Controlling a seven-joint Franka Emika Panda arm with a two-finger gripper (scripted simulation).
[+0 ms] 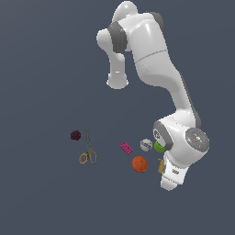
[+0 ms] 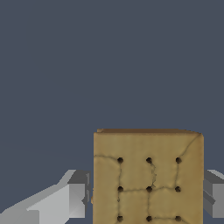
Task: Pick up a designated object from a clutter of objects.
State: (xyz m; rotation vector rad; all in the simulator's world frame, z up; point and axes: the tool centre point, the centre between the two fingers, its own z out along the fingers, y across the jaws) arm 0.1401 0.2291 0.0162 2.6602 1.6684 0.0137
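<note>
The designated object, a tan cracker tile point(image 2: 148, 175) with a grid of dark dimples, fills the space between my two fingers in the wrist view. My gripper point(image 2: 147, 197) is shut on it, one grey finger point(image 2: 76, 197) at one edge and the other finger point(image 2: 214, 197) against the opposite edge. In the exterior view only a thin tan sliver of the cracker point(image 1: 161, 166) shows beside the white hand, which hides the fingers. The rest of the clutter lies toward the exterior view's left of it.
An orange ball point(image 1: 140, 164) sits just beside the cracker. A green cup point(image 1: 159, 147) and a white ball point(image 1: 146, 145) are close behind it, then a pink block point(image 1: 126, 148). Yellow-handled scissors point(image 1: 87, 153) and a dark red berry point(image 1: 75, 135) lie farther off.
</note>
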